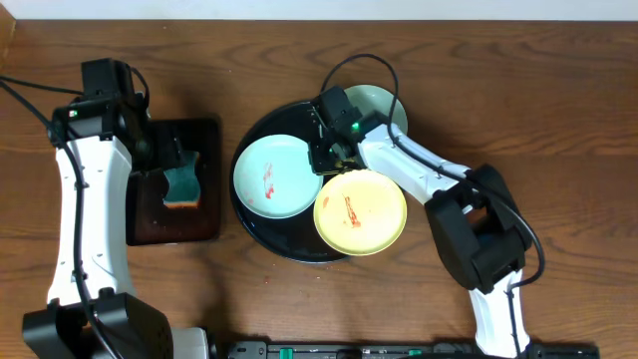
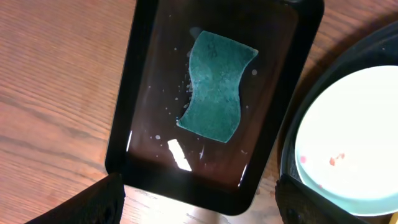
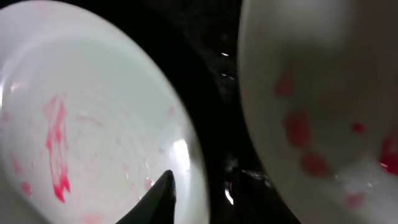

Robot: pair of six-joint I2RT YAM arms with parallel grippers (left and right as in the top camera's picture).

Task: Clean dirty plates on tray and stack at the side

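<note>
3 plates (image 1: 277,177) (image 1: 361,211) (image 1: 384,103) (2 mint), 2 trays (image 1: 274,237) (image 1: 150,224), 1 sponge (image 1: 183,184).

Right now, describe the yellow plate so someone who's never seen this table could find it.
Find the large round black tray in the overhead view's centre. The yellow plate lies on its lower-right part. Only it is yellow: the plate to its left and the plate behind it are mint-green.

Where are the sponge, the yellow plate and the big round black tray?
sponge (image 2: 216,87), left wrist view, middle of its green top.
yellow plate (image 1: 361,211), overhead view, its centre.
round black tray (image 1: 287,235), overhead view, bare floor near its front edge.
</note>
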